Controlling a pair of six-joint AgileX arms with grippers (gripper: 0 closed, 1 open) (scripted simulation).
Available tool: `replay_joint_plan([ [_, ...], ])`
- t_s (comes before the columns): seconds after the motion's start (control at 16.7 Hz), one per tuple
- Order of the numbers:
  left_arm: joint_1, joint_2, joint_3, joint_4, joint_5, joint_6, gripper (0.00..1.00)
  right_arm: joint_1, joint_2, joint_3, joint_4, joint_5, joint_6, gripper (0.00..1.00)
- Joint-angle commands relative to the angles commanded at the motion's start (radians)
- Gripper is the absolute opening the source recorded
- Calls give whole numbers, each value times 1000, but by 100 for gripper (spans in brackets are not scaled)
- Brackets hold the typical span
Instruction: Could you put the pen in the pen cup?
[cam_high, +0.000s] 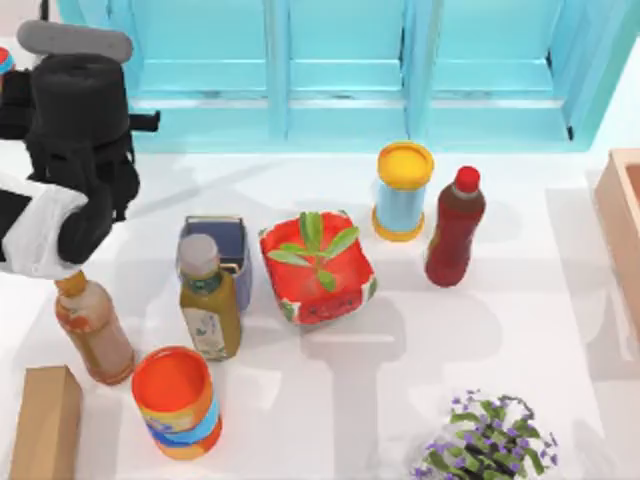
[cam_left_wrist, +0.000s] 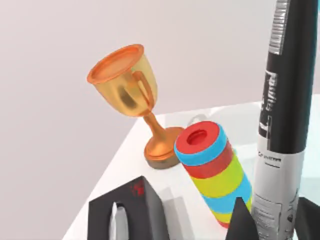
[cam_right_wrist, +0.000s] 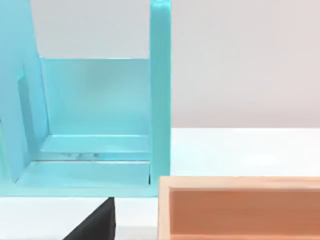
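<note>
Your left arm (cam_high: 75, 150) is raised over the table's left, and its gripper (cam_left_wrist: 272, 220) grasps the pen (cam_left_wrist: 282, 115) upright, presumably for a straight drop. The cup (cam_high: 217, 255) sits right of it, behind the green bottle (cam_high: 208, 300). The right gripper's state I cannot tell.

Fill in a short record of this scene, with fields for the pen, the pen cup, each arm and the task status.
pen: black and white pen, held by the left end effector
left end effector: raised over the table's left side, shut on the pen
pen cup: dark blue pen cup, left of the red plant pot, with a grey-capped bottle in front
right arm: parked near the wooden box at the table's right edge
status: pen not yet in the pen cup
</note>
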Motion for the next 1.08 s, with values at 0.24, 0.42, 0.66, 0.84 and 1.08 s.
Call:
replay_joint_plan([
  [0.24, -273, 23, -40, 358, -259, 67, 0, 0, 0, 0, 0, 0, 0, 100],
  [0.42, -438, 35, -56, 584, -422, 116, 0, 0, 0, 0, 0, 0, 0, 100],
  [0.66, -586, 42, -66, 791, -572, 167, 0, 0, 0, 0, 0, 0, 0, 100],
  [0.84, -626, 43, -67, 850, -614, 182, 0, 0, 0, 0, 0, 0, 0, 100],
  [1.08, -626, 43, -67, 850, -614, 182, 0, 0, 0, 0, 0, 0, 0, 100],
])
